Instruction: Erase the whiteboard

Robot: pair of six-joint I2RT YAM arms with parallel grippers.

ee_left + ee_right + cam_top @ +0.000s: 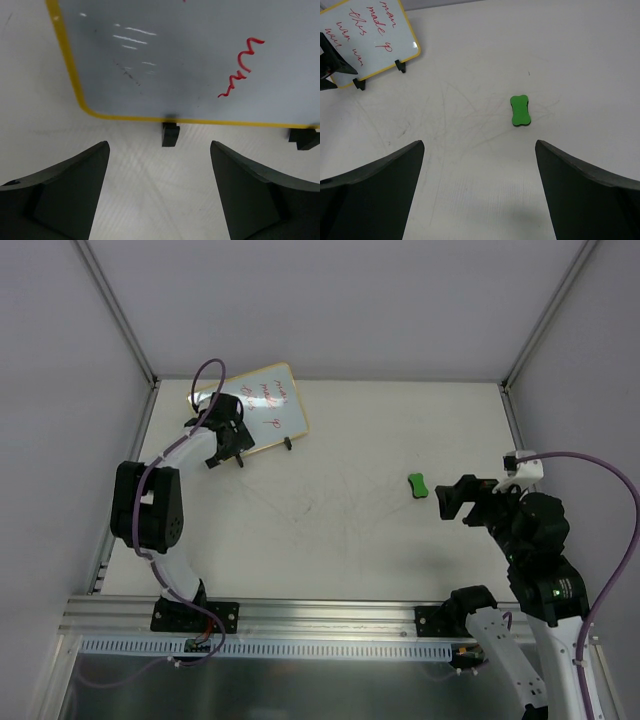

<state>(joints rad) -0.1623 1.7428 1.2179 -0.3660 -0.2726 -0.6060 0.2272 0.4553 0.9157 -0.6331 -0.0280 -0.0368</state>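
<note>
whiteboard [190, 60] sits just ahead of your left gripper [158, 170], its lower yellow frame [75, 85] running across beyond the fingertips and one black foot [170, 135] almost centred between them. those fingers are spread wide with nothing in them. red handwriting [240, 67] shows ahead and toward the right finger, so the board is not yet wiped.

your right gripper [479, 145] is also spread and empty, with the green eraser [520, 110] lying flat on the table [340, 540] ahead of it, a little toward the right finger and not touching either one.

expect the board to be light, thin and stiff, propped on two small feet, so it will likely slide or tip back under a wipe. brace it by the frame along the lower edge, away from the writing, rather than pressing on the glossy face. the eraser looks small and light; its pinched middle seems the natural place to close on.
</note>
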